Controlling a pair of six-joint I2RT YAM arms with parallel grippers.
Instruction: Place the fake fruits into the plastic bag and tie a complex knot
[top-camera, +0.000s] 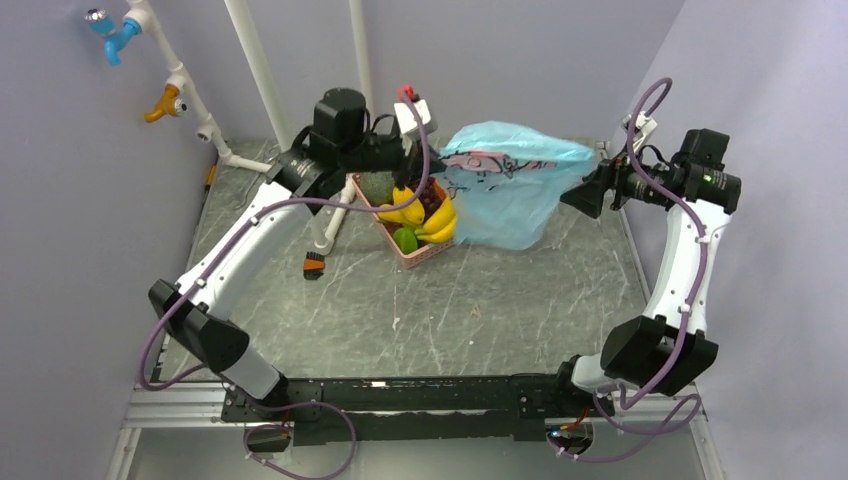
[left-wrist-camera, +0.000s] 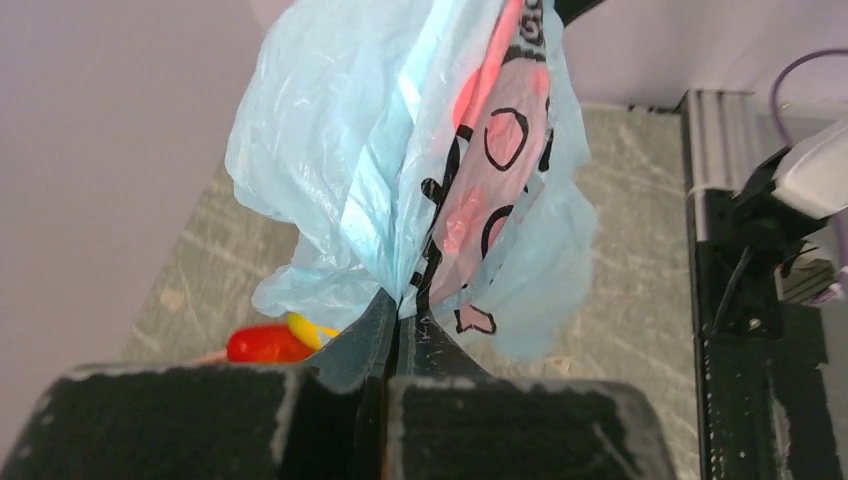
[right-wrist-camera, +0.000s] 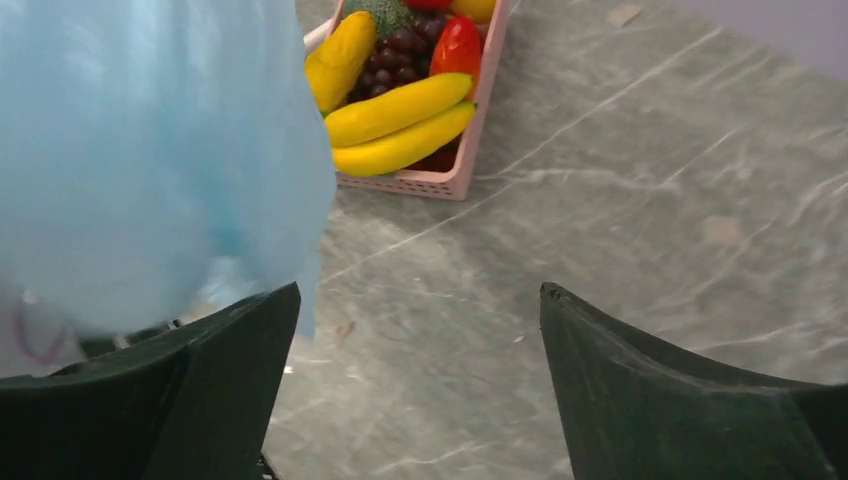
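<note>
Plastic bag (top-camera: 510, 180) hangs off the table between my arms, long axis left-right. Fake fruits (top-camera: 425, 215) sit in the pink basket (top-camera: 420, 258), below its left end. Left gripper (left-wrist-camera: 397, 305) pinches a bag fold. Right gripper (right-wrist-camera: 418, 300) is spread, bag edge beside one finger.
</note>
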